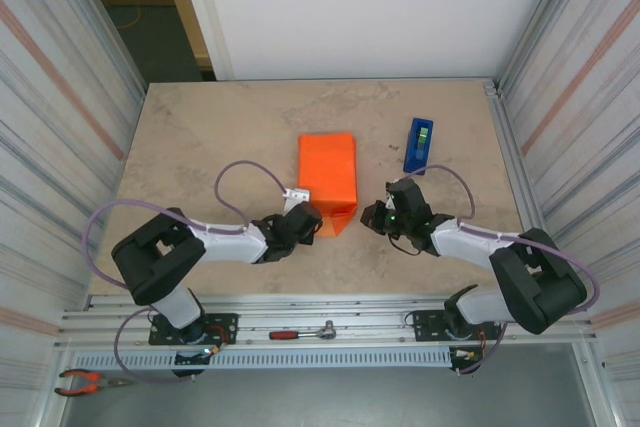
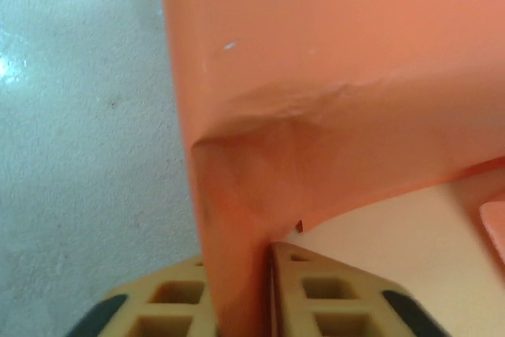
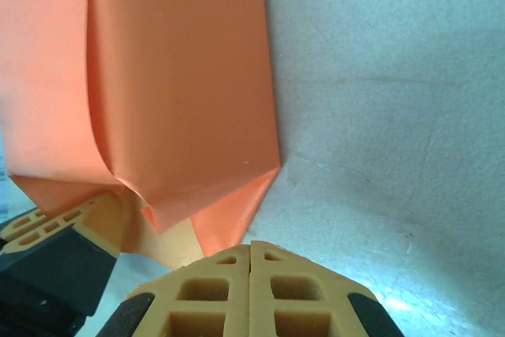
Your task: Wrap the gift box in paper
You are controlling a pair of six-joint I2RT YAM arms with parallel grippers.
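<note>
**A:** What lies nearest the viewer?

**B:** By the arm bases, a red-handled ratchet [image 1: 305, 332] rests on the rail. Just beyond it, both arms reach in toward the middle of the worktop [image 1: 210, 137].

**A:** What are the fingers doing?

**B:** The left fingers [image 2: 316, 290] are slightly parted around the near left corner of the paper [image 1: 327, 167]. The thin orange sheet runs up between the two pads and creases above them. The right fingers [image 3: 213, 290] are pressed together with nothing between them. Their tips sit just beside the pointed near flap of the paper, and whether they touch it cannot be told.

**A:** Where is the gift box?

**B:** It sits under the paper at the middle of the worktop, almost wholly covered. In the left wrist view, a pale pink surface beneath the lifted edge looks like the inner side of the paper's near flap.

**A:** Which step does this seem to be?

**B:** The sheet looks already folded over the box, and the near end is being closed, with its corners drawn into a triangular flap.

**A:** What does the next move call for?

**B:** Probably the left arm must pull its corner snug against the box end without tearing the thin sheet. The right fingers could press the flap down. Farther off to the right, apart from the paper, stands a blue tape dispenser [image 1: 419, 145], which would likely be needed to fix the fold.
</note>
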